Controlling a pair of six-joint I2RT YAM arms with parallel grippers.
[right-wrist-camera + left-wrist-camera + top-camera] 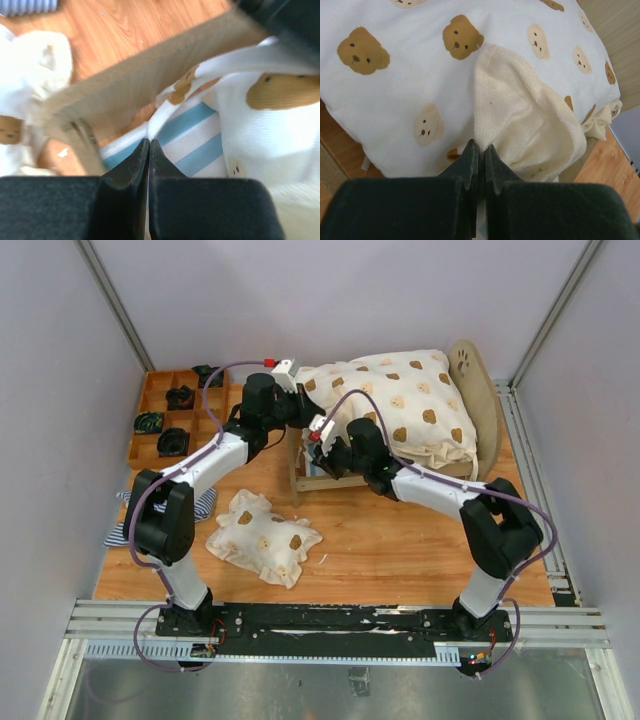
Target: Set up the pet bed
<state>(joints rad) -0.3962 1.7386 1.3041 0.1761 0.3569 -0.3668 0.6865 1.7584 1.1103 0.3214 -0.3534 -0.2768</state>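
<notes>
The pet bed stands at centre right, its arched headboard (478,390) with the paw cutout to the right. A cream bear-print quilt (400,410) lies bunched over it. My left gripper (480,147) is shut on a turned-up corner of the quilt (520,115), at the bed's foot end (293,405). My right gripper (149,141) is shut on the quilt's white hem (167,107), just above the blue-and-white striped mattress (200,135) and inside the plywood footboard (150,70). From above, the right gripper (325,445) sits at the foot of the frame (300,478).
A small bear-print ruffled pillow (262,537) lies on the wooden table in front of the bed. A striped cloth (122,523) lies by the left arm. A brown compartment tray (160,420) with dark items stands at the back left. Grey walls enclose the table.
</notes>
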